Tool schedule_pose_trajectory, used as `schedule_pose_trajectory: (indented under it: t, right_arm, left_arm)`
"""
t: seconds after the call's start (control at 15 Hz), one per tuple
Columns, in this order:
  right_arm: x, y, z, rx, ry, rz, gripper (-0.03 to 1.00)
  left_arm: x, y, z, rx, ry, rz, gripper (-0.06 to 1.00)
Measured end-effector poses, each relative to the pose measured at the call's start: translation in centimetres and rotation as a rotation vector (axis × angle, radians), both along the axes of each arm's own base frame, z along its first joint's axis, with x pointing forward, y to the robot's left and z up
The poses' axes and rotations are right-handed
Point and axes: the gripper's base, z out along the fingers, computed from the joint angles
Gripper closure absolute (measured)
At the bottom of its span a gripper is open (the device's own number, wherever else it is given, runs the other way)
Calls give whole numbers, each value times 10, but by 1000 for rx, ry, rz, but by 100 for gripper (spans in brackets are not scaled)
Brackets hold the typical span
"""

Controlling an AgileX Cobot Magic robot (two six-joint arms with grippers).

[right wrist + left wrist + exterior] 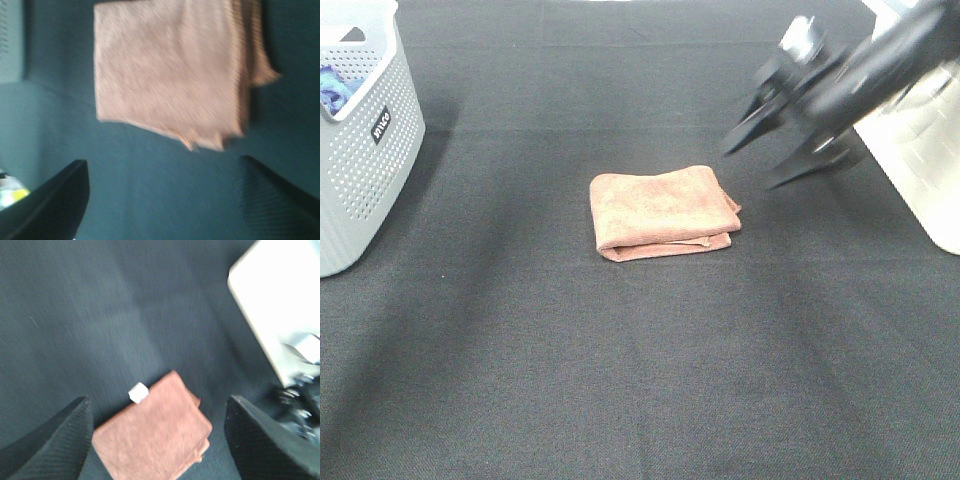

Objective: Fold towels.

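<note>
The reddish-brown towel lies folded into a small thick rectangle in the middle of the black table. It also shows in the left wrist view, with a small white patch at one edge, and in the right wrist view. My right gripper hovers just right of and behind the towel, open and empty, blurred by motion; its jaws also show apart in the right wrist view. My left gripper is open and empty above the towel and is out of the exterior view.
A grey perforated basket with something blue inside stands at the left edge. A white basket stands at the right edge, also seen in the left wrist view. The table is covered in black cloth.
</note>
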Motion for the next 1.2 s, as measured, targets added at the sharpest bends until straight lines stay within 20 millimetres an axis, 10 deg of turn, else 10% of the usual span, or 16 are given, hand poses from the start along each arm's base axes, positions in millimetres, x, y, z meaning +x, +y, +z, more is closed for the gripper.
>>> schedule_pose_trajectory:
  t: [0.33,0.67,1.2]
  right_arm:
    - [-49,4,113,-305,-174,5,21]
    - [-115,-10,174,-384,-290,-54,21]
    - [-242,-28,128,-426,-255,-62,21]
  left_arm:
    - [-42,26,70,119,-144,84,24]
    - [-103,56,60,299,5,123,24]
    - [-280,117,10,435,113,173,24]
